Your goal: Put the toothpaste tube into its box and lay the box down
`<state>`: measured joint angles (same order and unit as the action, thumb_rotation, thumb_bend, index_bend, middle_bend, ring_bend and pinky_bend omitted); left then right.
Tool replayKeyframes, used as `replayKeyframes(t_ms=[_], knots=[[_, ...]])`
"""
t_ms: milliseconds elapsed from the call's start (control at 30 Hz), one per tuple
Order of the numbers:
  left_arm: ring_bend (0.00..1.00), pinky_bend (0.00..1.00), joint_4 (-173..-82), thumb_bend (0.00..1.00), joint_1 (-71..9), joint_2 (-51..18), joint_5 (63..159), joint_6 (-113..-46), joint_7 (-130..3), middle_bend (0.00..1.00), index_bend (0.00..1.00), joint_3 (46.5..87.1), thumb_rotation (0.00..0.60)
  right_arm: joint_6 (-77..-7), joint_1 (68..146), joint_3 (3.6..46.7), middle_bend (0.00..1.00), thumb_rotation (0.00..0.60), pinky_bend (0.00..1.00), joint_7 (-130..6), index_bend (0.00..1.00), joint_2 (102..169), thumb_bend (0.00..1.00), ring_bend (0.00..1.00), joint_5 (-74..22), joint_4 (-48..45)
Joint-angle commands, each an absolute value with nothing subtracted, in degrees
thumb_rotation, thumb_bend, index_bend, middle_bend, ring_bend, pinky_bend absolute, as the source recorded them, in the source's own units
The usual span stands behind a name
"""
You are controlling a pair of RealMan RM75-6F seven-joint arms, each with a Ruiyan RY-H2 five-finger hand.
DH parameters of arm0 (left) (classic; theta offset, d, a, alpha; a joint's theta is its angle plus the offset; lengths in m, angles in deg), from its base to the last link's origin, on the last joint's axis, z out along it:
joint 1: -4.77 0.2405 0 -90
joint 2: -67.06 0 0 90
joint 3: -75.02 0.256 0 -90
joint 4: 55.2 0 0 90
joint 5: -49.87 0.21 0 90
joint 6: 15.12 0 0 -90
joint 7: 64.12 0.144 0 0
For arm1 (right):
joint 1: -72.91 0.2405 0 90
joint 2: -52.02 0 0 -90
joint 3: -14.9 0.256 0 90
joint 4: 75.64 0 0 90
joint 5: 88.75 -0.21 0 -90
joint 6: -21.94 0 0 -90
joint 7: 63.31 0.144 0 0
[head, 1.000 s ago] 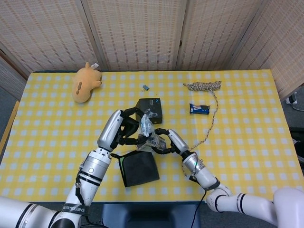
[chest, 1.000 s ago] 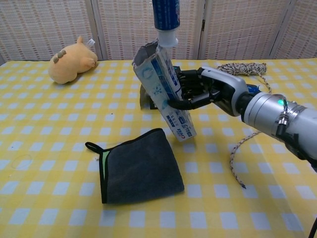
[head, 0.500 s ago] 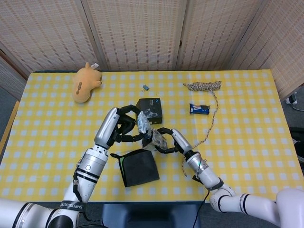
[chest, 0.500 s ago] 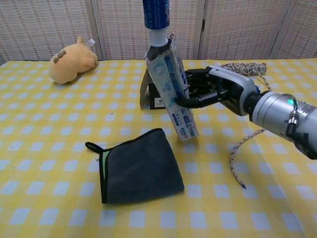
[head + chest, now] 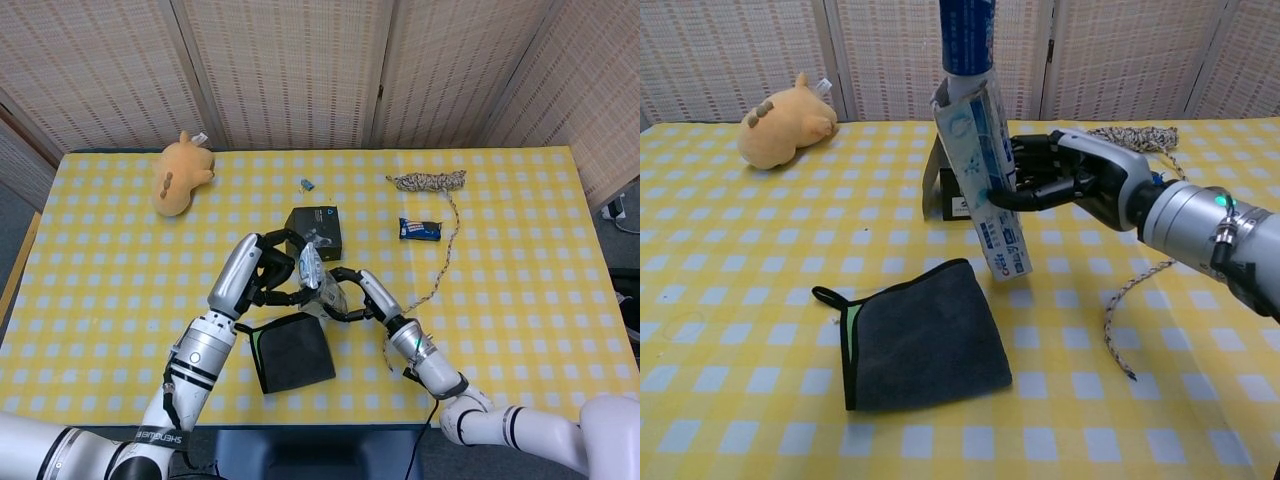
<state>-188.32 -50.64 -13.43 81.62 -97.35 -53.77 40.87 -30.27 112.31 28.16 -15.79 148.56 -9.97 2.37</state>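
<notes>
Toothpaste tube, the blue-and-white plastic one [image 5: 967, 35], is sticking its lower end into the open top of the tall blue-and-white cardboard toothpaste box [image 5: 986, 180], and most of it is poking up out of the chest view. I'm gripping that tube from the side with my left hand [image 5: 272, 272], fingers curled around it; that hand is only showing in the head view. My right hand [image 5: 1068, 182] is wrapping its dark fingers [image 5: 1025, 178] around the middle of the box and holding it up off the yellow-and-white checked tablecloth [image 5: 760, 250], tilted so the open top is leaning left. Just below the box a dark grey folded cloth with a green edge [image 5: 921, 337] is lying flat. Behind the box a small black carton [image 5: 314, 229] is sitting. Further back on the left an orange plush toy [image 5: 786, 122] is lying on its side, and off to the right a speckled coiled rope [image 5: 428, 180] is trailing one end toward me, with a small blue snack packet [image 5: 420, 228] beside it.
</notes>
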Motion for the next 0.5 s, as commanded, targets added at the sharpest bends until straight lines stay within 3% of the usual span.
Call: replayKeyframes(t_ms=[33,500], knots=[[1.0,1.0,-188.27,0.56,-50.94,-13.92,81.77,-97.91,-53.68,1.0,0.99,40.45,0.6,-30.27,112.25,27.9,0.38,0.6,0.23,-15.32,0.47,148.69,0.33,0.3,-9.79,2.29],[1.0,1.0,-187.59,0.56,-50.05,-14.76,81.8,-99.06,-54.03,1.0,0.99,40.31,0.6,-32.06,111.76,27.75,0.38,0.6,0.23,-7.63,0.47,149.24,0.33,0.3,-7.8,1.98]])
